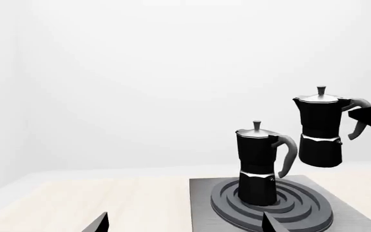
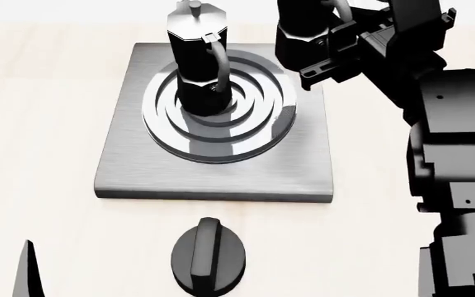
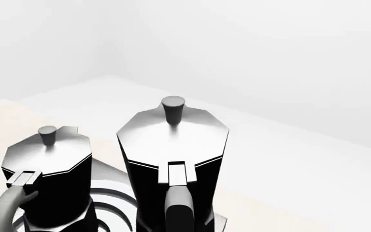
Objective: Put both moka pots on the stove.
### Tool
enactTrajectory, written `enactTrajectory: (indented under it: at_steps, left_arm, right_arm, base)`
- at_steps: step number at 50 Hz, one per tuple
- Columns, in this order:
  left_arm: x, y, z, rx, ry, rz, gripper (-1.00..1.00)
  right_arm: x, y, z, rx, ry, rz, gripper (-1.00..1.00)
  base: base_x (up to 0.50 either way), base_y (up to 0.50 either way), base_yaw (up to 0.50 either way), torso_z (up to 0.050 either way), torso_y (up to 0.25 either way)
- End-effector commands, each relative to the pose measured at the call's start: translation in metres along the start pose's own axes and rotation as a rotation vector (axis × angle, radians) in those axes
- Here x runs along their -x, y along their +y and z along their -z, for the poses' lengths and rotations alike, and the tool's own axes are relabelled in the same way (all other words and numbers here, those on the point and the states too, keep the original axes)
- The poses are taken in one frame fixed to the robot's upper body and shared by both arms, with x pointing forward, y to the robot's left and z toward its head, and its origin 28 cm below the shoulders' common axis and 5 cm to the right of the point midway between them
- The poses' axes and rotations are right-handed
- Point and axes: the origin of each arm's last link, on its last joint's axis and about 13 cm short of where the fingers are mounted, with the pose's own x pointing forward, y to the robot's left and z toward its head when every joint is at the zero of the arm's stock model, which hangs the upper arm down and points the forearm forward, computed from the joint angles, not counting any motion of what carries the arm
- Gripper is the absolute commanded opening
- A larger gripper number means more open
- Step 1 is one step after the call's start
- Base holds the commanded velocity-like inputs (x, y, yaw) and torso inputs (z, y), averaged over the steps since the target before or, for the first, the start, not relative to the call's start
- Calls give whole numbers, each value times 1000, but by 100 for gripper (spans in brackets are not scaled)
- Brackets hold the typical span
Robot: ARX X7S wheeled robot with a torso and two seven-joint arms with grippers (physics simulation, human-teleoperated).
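Observation:
One moka pot [image 2: 195,62] stands upright on the centre rings of the stove [image 2: 138,161]. The same pot [image 1: 259,166] shows in the left wrist view. The second moka pot [image 1: 320,131] hangs in the air beyond it, above the stove's far right part, and my right gripper [image 1: 366,113] is shut on its curved handle. In the head view this pot [image 2: 302,30] is at the top, partly cut off by the picture's edge. The right wrist view has the held pot [image 3: 172,154] close up and the standing pot [image 3: 47,179] beside it. My left gripper [image 1: 185,224] is open, low near the stove's front left, holding nothing.
A low round black knob [image 2: 208,255] with a raised ridge sits on the light wooden table [image 2: 31,124] in front of the stove. The right arm's black links [image 2: 456,185] fill the right side of the head view. White walls stand behind the table.

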Motion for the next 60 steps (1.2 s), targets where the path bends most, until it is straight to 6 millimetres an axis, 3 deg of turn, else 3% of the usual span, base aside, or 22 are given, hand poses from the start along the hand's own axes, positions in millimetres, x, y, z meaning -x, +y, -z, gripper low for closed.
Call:
enactTrajectory:
  at_steps: [1, 60]
  left_arm:
    - [0, 0, 1, 1, 1, 0, 100]
    - [-1, 1, 1, 2, 5, -3, 100]
  right_arm:
    - [-7, 7, -6, -10, -60, -17, -100]
    - [-17, 32, 29, -94, -43, -58, -100]
  base:
    - [0, 0, 0, 0, 0]
    - [0, 0, 0, 0, 1]
